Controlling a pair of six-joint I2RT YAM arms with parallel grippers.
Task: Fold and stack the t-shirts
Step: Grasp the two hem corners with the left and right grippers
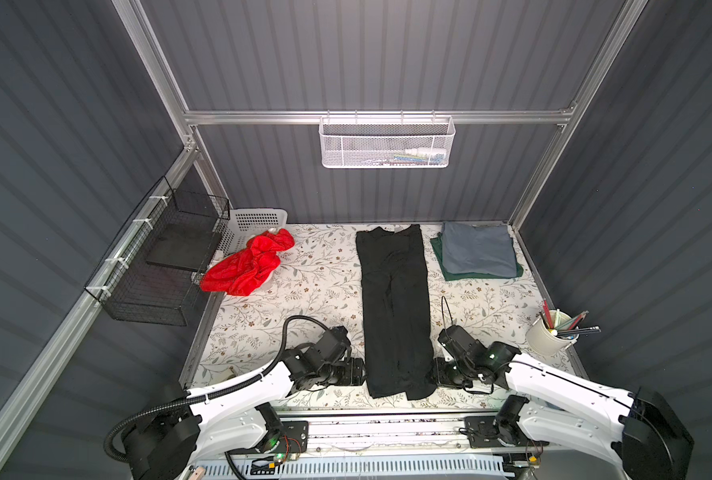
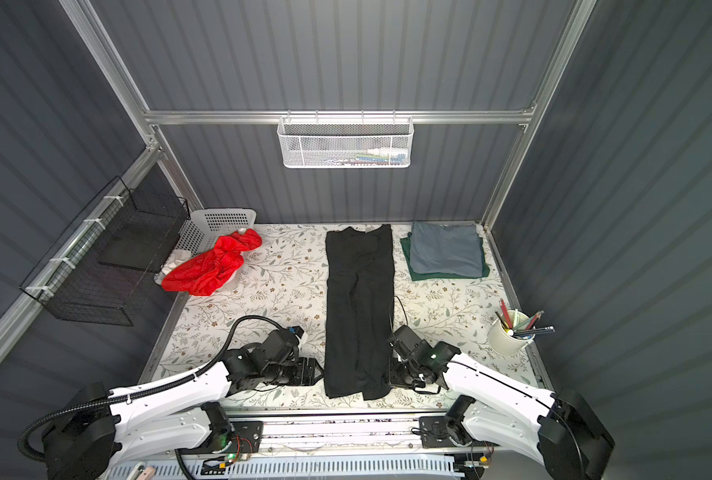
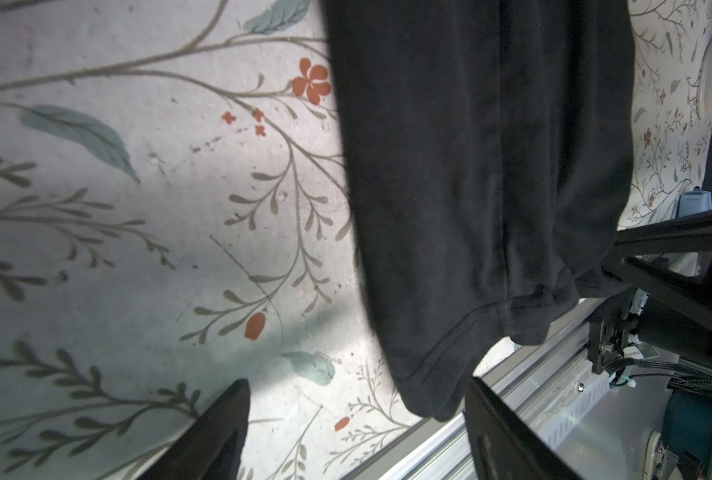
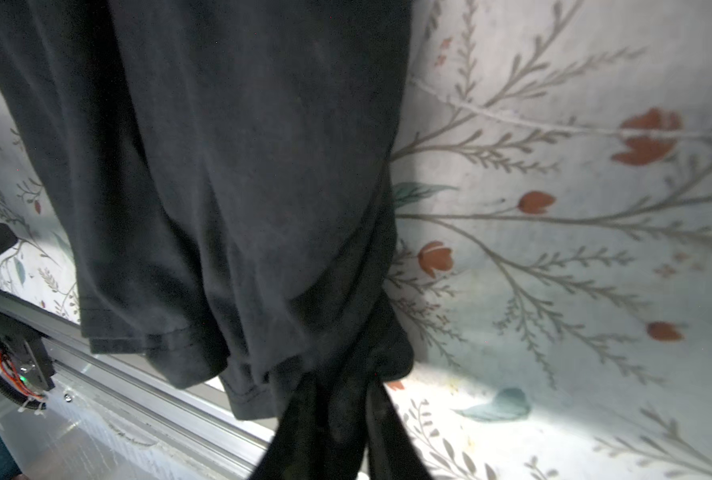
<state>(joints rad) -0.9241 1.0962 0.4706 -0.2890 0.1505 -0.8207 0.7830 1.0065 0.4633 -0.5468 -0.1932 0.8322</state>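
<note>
No text, number or brand can be read in any view.

- Pale tag (image 1: 396, 228) at the far end of the black garment: seen in both top views, too small to show any print.
- Small pale sticker (image 3: 632, 354) on dark arm hardware, left wrist view: carries print, too blurred to read.
- Blue case (image 3: 694, 203) beyond the garment, same view: one faint dark line of marks, not decipherable.

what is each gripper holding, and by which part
The right gripper is shut on the black garment, pinching its near hem corner. The left gripper is open at the hem, holding nothing.
</note>
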